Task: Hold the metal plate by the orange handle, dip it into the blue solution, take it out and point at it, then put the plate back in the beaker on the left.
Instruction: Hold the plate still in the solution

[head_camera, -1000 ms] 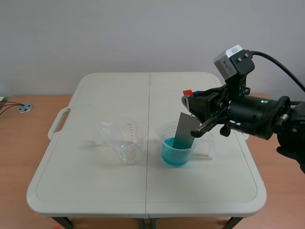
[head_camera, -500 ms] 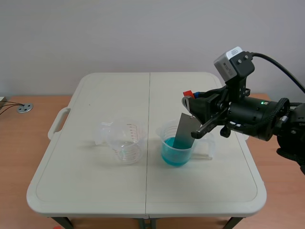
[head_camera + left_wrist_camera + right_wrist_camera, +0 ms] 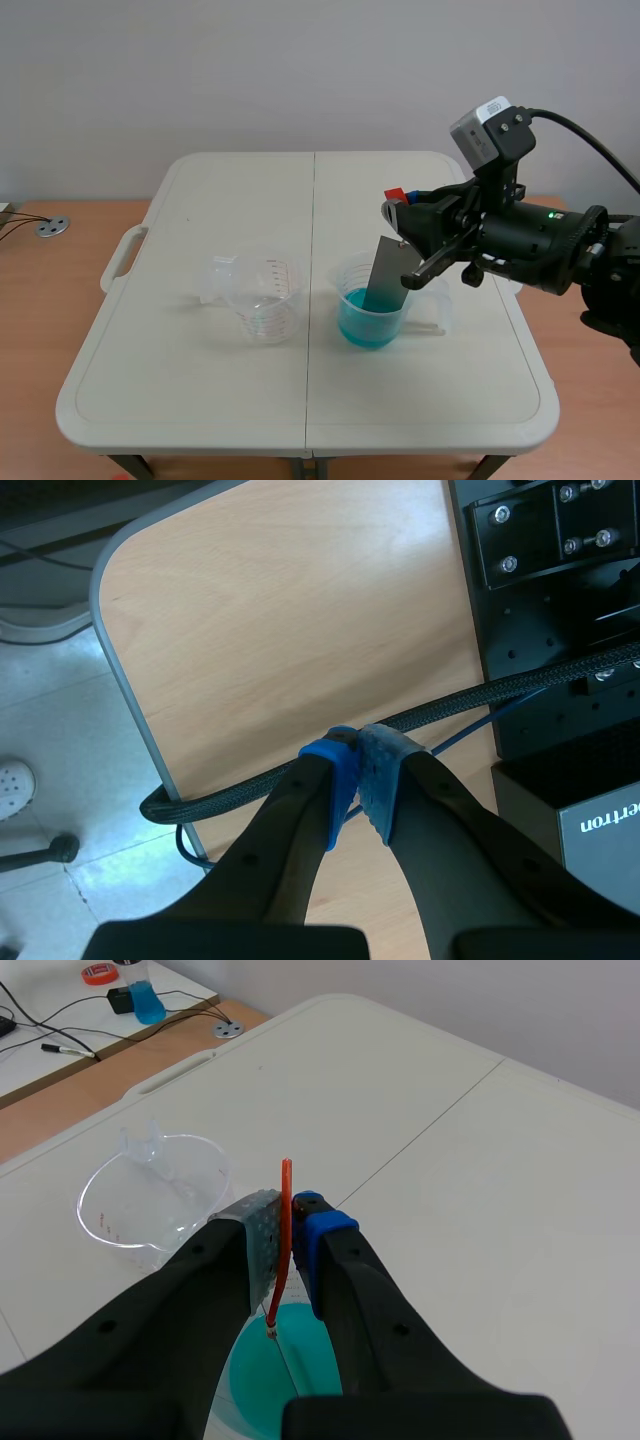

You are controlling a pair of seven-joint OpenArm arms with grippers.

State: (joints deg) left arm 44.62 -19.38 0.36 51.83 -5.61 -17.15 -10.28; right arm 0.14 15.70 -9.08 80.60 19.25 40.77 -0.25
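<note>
My right arm's jaws clenched the orange handle (image 3: 285, 1230) straight above the beaker of blue solution (image 3: 372, 318); the metal plate (image 3: 385, 272) hung near-upright, lower end inside that beaker. The empty beaker (image 3: 262, 295) stood just left of it. My left jaws were closed, empty.

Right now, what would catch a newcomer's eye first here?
The cup of bright blue liquid near the middle of the table, with a grey metal plate standing tilted in it. The right arm's fingers pinch the plate's orange handle above it; a clear cup sits to its left.
</note>
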